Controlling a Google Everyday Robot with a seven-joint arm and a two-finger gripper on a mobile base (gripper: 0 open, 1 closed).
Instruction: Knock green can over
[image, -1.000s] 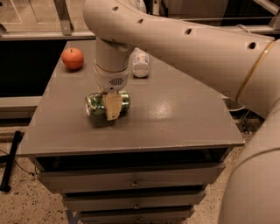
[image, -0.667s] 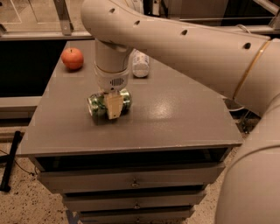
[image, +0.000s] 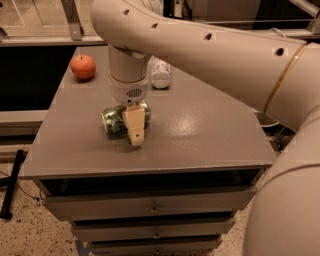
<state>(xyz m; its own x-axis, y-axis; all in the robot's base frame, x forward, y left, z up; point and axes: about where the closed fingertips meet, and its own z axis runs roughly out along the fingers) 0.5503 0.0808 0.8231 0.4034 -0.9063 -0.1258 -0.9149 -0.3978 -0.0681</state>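
Note:
The green can lies on its side on the grey table top, left of the middle, with its long axis running left to right. My gripper hangs down from the big cream arm, right in front of the can's right half and close over the table. It hides that part of the can. I cannot tell whether it touches the can.
A red-orange apple sits at the table's back left. A whitish plastic bottle lies at the back, behind the arm. The table has drawers below its front edge. The arm's wide links fill the right side of the view.
The gripper has opened fully. The can stays on its side in about the same place.

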